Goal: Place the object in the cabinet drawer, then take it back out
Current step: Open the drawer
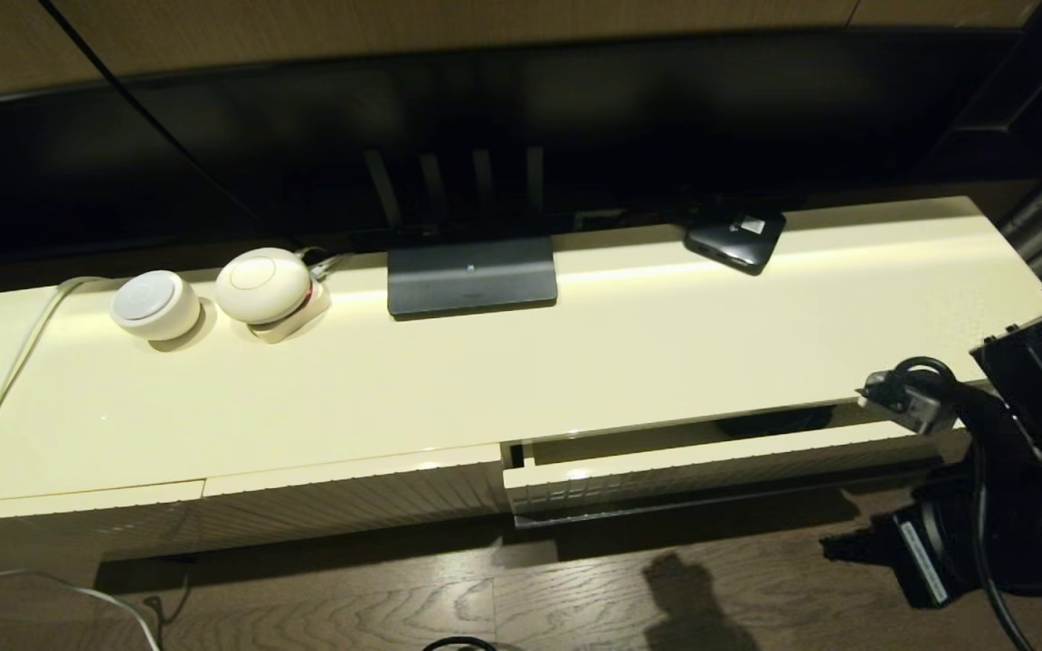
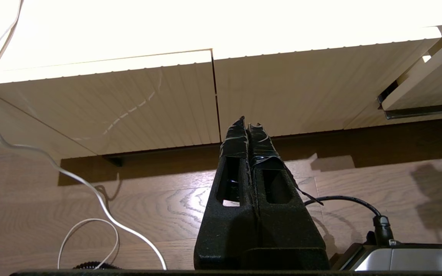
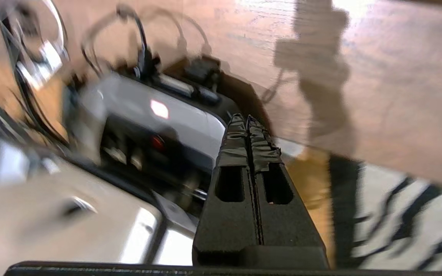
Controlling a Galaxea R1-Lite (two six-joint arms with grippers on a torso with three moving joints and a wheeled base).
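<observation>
Judging from how things lie, the task looks about half done: the cabinet drawer (image 1: 711,466) stands partly pulled out at about four o'clock on the cream cabinet top (image 1: 485,380), and a dark rounded mass shows in the gap behind its front, most likely the umbrella (image 1: 774,421), though too little of it shows to be sure. If so, the putting-in is finished and the taking-out is left, with the drawer needing a wider pull first. The drawer front is glossy cream, finely ribbed, with a long dark bar handle (image 1: 666,506) under its lower edge; the ribbed panels (image 2: 159,107) at its eight o'clock carry no bar. The left gripper (image 2: 248,122) hangs low before those plain panels over the grained wood floor (image 2: 148,207), its black taped fingers pressed together on nothing. The right gripper (image 3: 246,119) points down at the robot's own base (image 3: 148,126) and the floor, fingers likewise closed and empty. A small flat black box (image 1: 735,237) with a white label sits at one o'clock on the top.
</observation>
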